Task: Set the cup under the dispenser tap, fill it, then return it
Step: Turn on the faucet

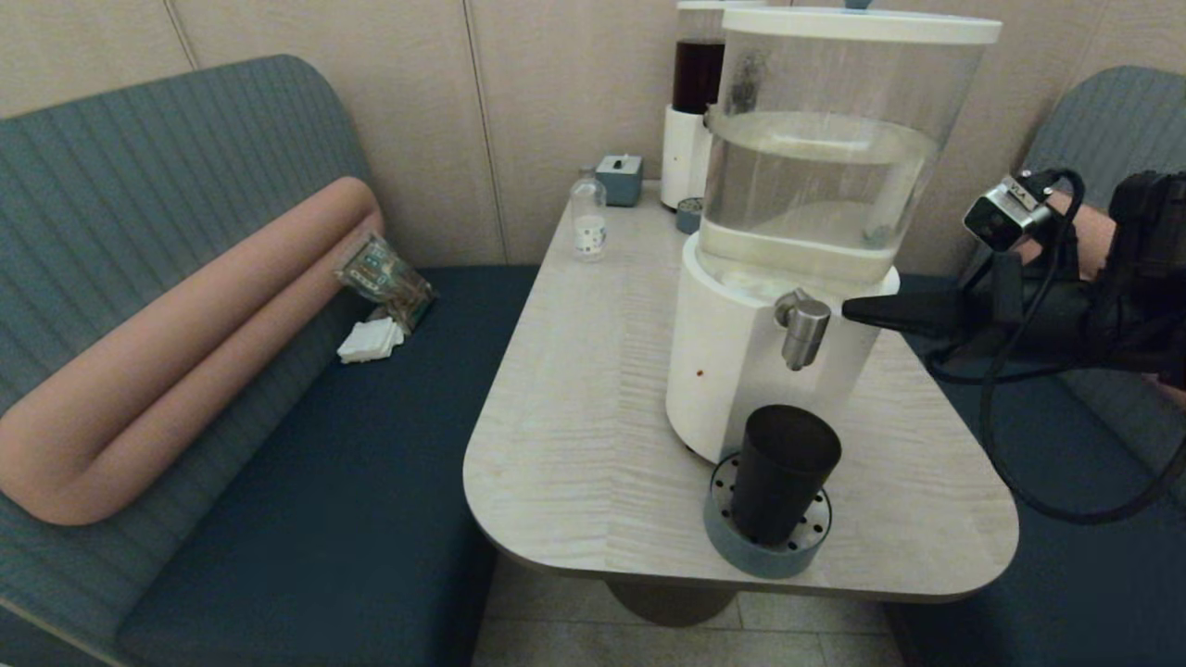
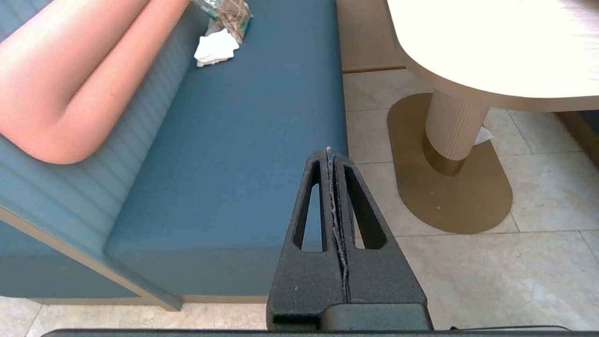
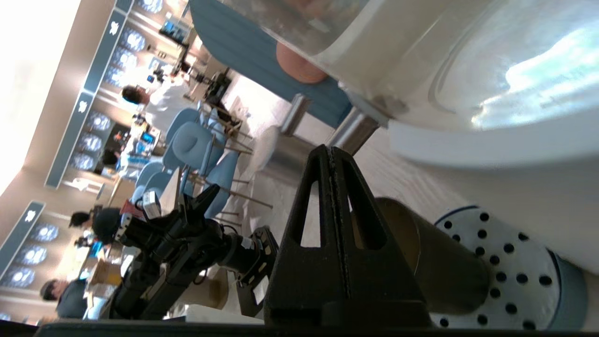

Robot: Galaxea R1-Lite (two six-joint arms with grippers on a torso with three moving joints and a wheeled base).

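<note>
One cup (image 1: 783,472) stands upright on the perforated grey drip tray (image 1: 718,528) at the near edge of the worktop (image 1: 574,417), directly below the tap (image 1: 802,327). Just behind it, the right arm reaches in level from the side, its right gripper (image 1: 857,310) pressed together and empty, tip just beside the tap. Off the worktop, the left gripper (image 2: 330,157) hangs closed above the bench seat (image 2: 243,140).

Beside the matt black jaws, the dispenser tap (image 1: 802,326) is brushed metal; the cup (image 1: 781,472) below is dark matt plastic on a pale wood-grain worktop (image 1: 584,408).
</note>
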